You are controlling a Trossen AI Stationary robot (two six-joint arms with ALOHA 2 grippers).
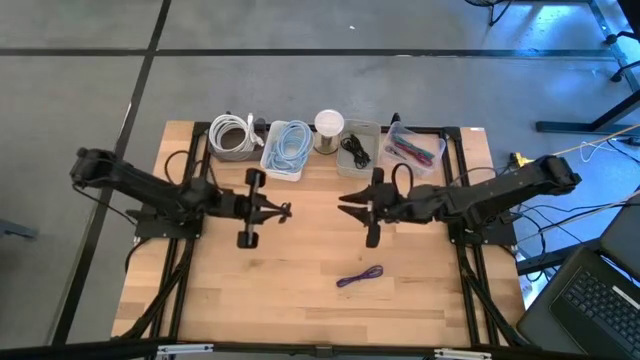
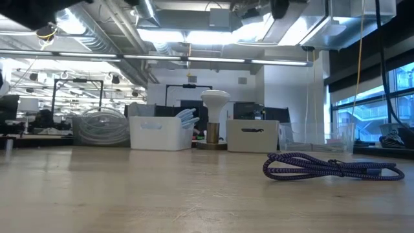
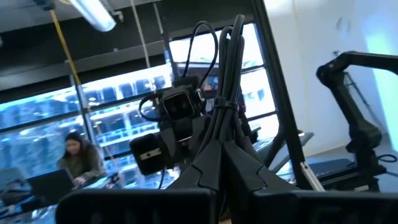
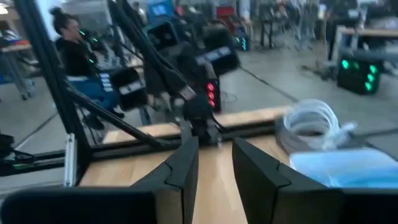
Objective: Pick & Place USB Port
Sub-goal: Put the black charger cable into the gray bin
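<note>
A purple USB cable [image 1: 360, 277] lies in a loose bundle on the wooden table near the front middle; the low view shows it flat on the tabletop [image 2: 330, 167]. No gripper touches it. My left gripper [image 1: 287, 210] hovers above the table's middle left, pointing toward the right arm, its fingers shut [image 3: 225, 149] on a small dark bundled cable. My right gripper [image 1: 343, 204] faces it from the middle right, held level above the table, open [image 4: 215, 163] with nothing between its fingers. Both are farther back than the purple cable.
Along the far edge stand a bin with a white cable coil [image 1: 232, 135], a bin of light blue cable [image 1: 287, 148], a white bulb on a brass base [image 1: 329, 125], a bin with a black cable [image 1: 357, 146] and a clear bin [image 1: 415, 150]. A laptop [image 1: 590, 300] sits off the table's right.
</note>
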